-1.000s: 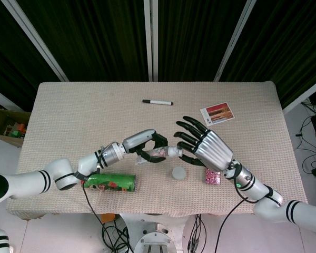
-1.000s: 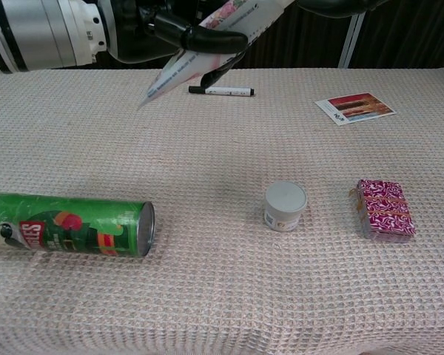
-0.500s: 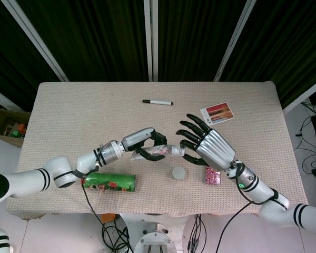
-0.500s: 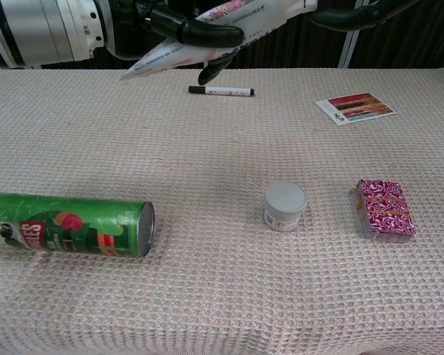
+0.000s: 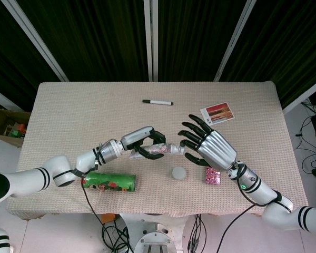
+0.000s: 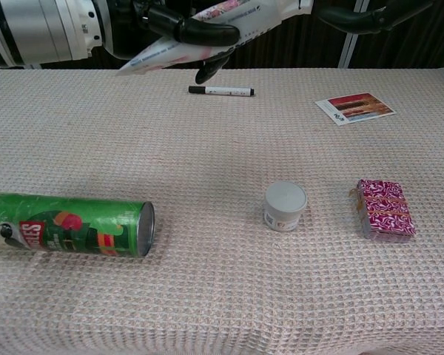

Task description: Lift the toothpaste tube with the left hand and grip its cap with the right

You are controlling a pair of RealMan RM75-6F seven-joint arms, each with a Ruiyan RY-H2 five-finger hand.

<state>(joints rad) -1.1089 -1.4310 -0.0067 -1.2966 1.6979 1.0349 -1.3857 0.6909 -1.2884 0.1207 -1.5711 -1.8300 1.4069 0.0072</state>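
Toothpaste tube (image 5: pixel 160 150) aloft over the table (image 5: pixel 68 110), clasped in left hand (image 5: pixel 142 142) — right hand (image 5: pixel 208 147) spread beside its cap. Chest view crops both hands; cap contact unclear.

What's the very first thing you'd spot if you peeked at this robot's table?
Two silver and black robot hands meeting in mid-air over the middle of the beige cloth table: the left hand holds up a white and pink toothpaste tube, and the right hand has its fingers spread at the tube's cap end. Next, a bright green snack can lying on its side near the front left edge.
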